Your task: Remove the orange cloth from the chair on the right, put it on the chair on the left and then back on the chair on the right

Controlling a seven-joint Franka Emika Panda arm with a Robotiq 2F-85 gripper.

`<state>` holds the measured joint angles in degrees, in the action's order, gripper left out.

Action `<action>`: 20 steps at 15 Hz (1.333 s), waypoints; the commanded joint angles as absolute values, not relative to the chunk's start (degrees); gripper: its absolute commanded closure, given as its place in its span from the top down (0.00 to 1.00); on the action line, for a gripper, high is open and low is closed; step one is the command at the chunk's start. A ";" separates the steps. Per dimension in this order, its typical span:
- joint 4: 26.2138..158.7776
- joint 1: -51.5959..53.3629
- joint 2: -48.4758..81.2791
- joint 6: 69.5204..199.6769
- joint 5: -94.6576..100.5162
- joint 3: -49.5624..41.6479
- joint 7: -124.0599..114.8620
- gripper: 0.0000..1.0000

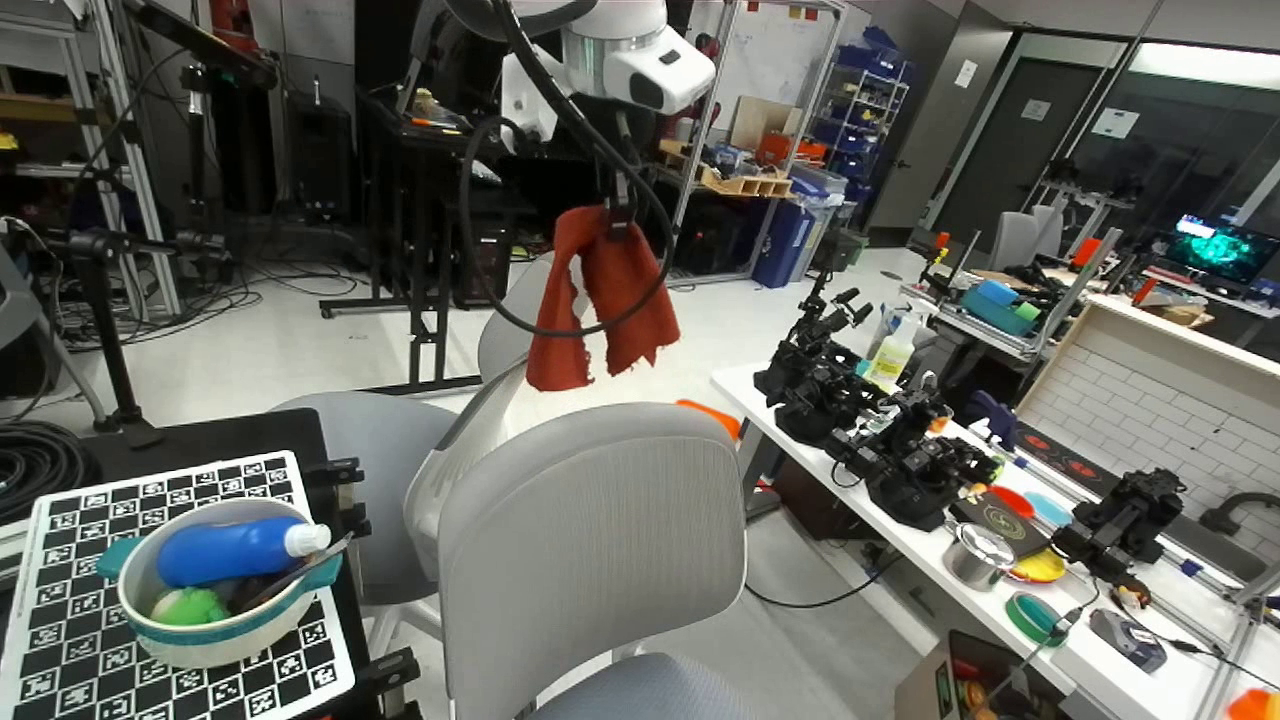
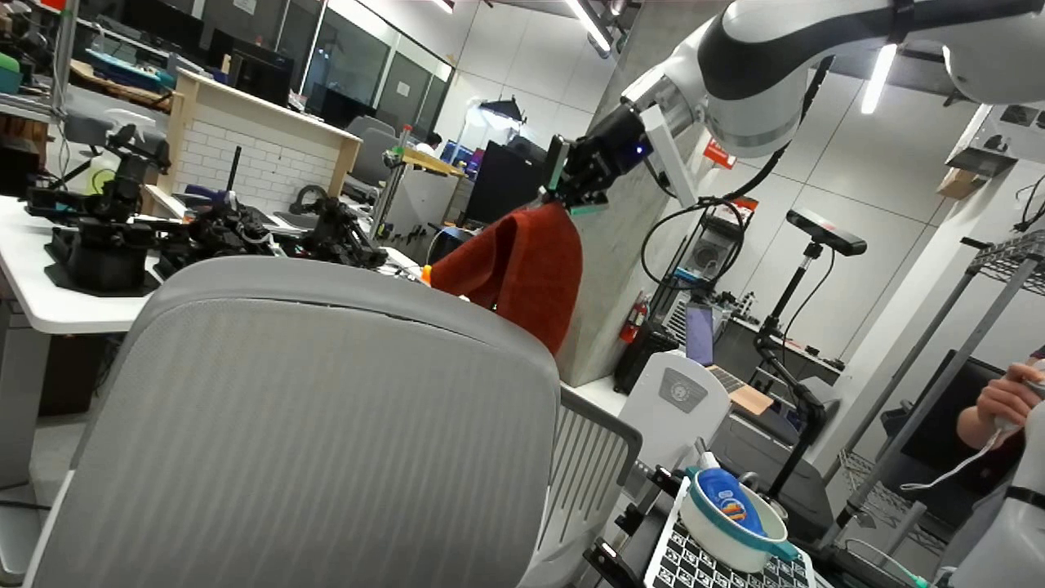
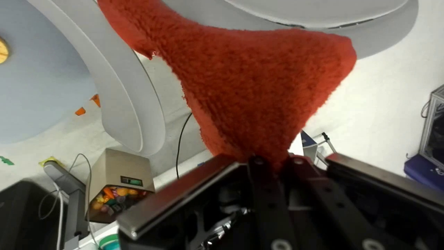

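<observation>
“Wrist view: what is nearest there?”

“The end effector [image 3: 275, 161], blurred, pinching the narrowed end of the orange cloth [image 3: 256, 86].”

“Where does the cloth hang?”

“Right past that pinch. In both exterior views it hangs below the end effector in loose folds.”

“And behind it?”

“A grey chair back [image 3: 322, 10] at the top edge, and on the left another grey chair [image 3: 114, 80] with a bluish seat [image 3: 34, 90]. Whether the cloth touches either, I cannot tell.”

“Deeper in?”

“A tan box [image 3: 118, 166] at the lower left, holding small colourful items [image 3: 114, 198] too jumbled to name.”

“Anything farther off?”

“In an exterior view, a white table [image 1: 740, 385] carries black robotic arms [image 1: 910, 450] and a steel pot [image 1: 965, 572]. Beyond them, blue bins [image 1: 868, 62] show near a grey door [image 1: 930, 120], and a lit monitor [image 1: 1225, 245] stands near the right edge.”
</observation>
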<state>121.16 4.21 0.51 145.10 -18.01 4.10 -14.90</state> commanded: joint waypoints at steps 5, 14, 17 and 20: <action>108.28 5.73 -0.18 141.94 -15.33 5.16 -20.16 0.02; 105.87 9.08 3.96 143.99 -11.07 8.46 -26.76 0.02; 106.54 10.15 7.29 145.13 -9.77 8.46 -28.00 0.02; 106.18 10.80 10.97 145.56 -8.81 7.77 -28.79 0.02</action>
<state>107.05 10.17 8.00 144.12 -10.39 8.33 -27.10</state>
